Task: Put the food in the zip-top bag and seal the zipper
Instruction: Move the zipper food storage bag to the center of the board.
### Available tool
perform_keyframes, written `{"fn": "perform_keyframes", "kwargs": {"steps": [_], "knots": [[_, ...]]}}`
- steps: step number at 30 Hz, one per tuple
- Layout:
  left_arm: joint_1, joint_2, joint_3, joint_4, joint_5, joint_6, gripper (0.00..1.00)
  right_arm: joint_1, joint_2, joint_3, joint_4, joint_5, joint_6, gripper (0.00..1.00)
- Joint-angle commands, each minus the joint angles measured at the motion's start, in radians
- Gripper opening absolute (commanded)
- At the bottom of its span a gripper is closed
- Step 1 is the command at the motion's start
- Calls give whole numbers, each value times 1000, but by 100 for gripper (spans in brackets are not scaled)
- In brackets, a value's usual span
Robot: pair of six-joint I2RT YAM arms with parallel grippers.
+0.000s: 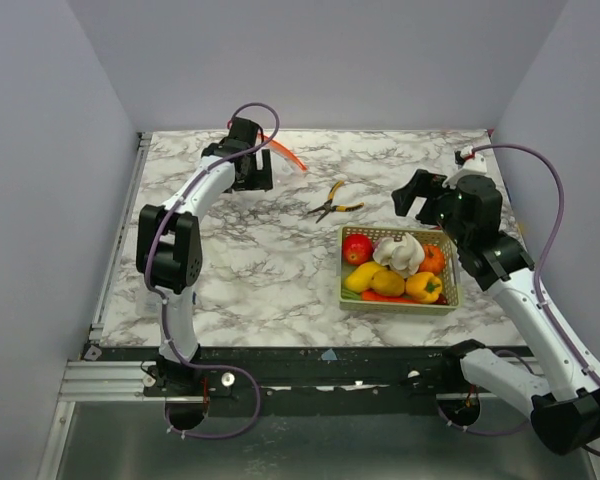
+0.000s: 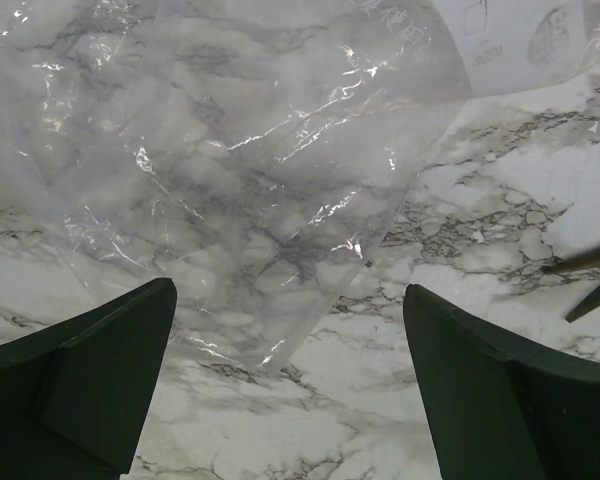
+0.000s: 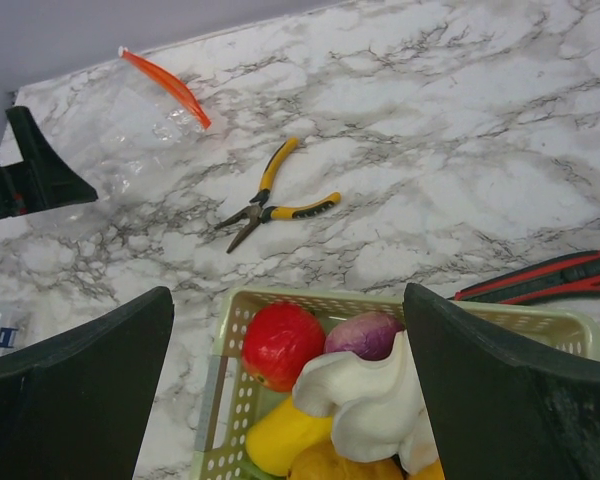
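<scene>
pale green mesh basket [image 3: 310, 296]: holds colourful toy food [image 1: 388, 282], white bulbs [image 3: 365, 400] | clear crinkly zip-top bag [image 2: 230, 180]: lying flat | left gripper [image 2: 288, 300], right gripper [image 3: 285, 295]: spread

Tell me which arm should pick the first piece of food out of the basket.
Right. The right gripper hangs open at the basket, with the red apple well below it and to the left. The left gripper, also open, sits across the table above the clear bag.

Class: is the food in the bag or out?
Out. The food sits in the mesh basket; the clear bag lies apart.
</scene>
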State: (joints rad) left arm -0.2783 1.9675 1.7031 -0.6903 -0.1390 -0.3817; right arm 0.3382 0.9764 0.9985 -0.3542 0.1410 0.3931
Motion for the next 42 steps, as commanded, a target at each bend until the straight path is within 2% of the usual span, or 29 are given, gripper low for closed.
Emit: {"fn": "perform_keyframes", "kwargs": {"steps": [1,3,6,8,12,16,23,25,28,32,34,35,36,38,42], "knots": [[2,81,85,-53,-50,66,96,-5,-25,-34,54,-49,18,100],[2,99,79,-62,-20,48,75,-4,-17,-38,57,-72,26,100],[3,97,34,-66,-4,20,35,-5,3,-42,62,-116,43,100],[4,79,-2,-86,-6,-9,27,-5,20,-43,66,-133,48,100],[7,-29,-177,-38,29,-52,0,-5,60,-53,94,-216,66,100],[5,-175,-374,12,168,-88,0,-1,124,-57,153,-338,85,100],[1,-523,-687,31,253,-71,0,60,291,22,242,-508,67,100],[1,-585,-743,11,306,-65,0,98,355,59,253,-506,65,100],[4,-665,-829,-11,424,-82,0,181,445,131,240,-426,85,100],[5,-801,-920,-9,488,-124,0,226,574,186,316,-471,111,100],[5,-858,-920,-35,477,-131,29,226,630,213,330,-455,121,100],[5,-884,-915,-44,482,-131,46,225,653,230,329,-445,121,100],[5,-916,-906,-53,487,-131,59,225,682,245,333,-445,119,100],[5,-969,-886,-65,503,-127,70,226,743,284,338,-466,105,99],[4,-1040,-841,-57,519,-104,79,226,877,393,327,-566,67,84]]}}
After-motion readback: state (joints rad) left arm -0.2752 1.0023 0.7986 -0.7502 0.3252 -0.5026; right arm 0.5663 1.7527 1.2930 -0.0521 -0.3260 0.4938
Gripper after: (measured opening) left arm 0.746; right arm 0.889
